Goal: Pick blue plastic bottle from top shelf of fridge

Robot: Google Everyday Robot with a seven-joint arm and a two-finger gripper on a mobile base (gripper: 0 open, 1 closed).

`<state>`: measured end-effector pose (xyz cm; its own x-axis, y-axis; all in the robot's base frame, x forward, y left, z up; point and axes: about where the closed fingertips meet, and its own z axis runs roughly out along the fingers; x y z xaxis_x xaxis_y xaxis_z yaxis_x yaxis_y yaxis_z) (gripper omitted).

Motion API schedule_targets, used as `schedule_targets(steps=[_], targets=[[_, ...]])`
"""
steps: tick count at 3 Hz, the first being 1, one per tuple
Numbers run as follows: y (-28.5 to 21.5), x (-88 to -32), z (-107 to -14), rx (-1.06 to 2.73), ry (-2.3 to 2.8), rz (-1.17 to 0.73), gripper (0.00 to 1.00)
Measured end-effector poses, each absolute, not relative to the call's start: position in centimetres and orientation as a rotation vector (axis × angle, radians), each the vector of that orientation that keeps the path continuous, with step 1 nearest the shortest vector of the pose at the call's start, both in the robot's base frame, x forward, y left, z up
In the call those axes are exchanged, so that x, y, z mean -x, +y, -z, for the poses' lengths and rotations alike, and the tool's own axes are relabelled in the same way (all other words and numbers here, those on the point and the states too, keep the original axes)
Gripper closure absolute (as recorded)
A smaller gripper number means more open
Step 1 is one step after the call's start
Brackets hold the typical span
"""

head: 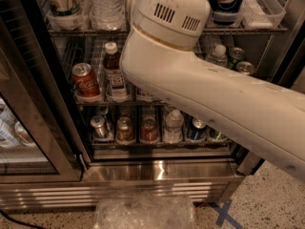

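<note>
- gripper: out of sight, somewhere past the top of the view beyond the arm's vented joint; whether it is spread or pinched cannot be told.
- arm: thick white link slanting from the lower right up to a round vented housing, which covers the middle of the upper shelves.
- blue plastic bottle: upright in a clear tray on the shelf below the clear water bottle, white cap on, brown drink inside, just left of the arm and not held.
- red cola can: upright just beside the bottle, on its left.
- upper shelf: clear water bottle at left, dark blue pepsi container at right.
- lowest rack: a row of cans and one small water bottle.
- fridge: steel base, with its glass door swung open at left.
- floor: crumpled clear plastic in front of the base.
</note>
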<state>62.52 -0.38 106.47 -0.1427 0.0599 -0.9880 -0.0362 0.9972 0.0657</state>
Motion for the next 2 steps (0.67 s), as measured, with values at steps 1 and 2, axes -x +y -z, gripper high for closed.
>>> schedule_targets(steps=[1, 2], targets=[[-0.72, -63.17, -106.17, -0.034, 1.721, -0.087, 0.33], [-0.66, -63.29, -106.08, -0.033, 1.722, -0.091, 0.33]])
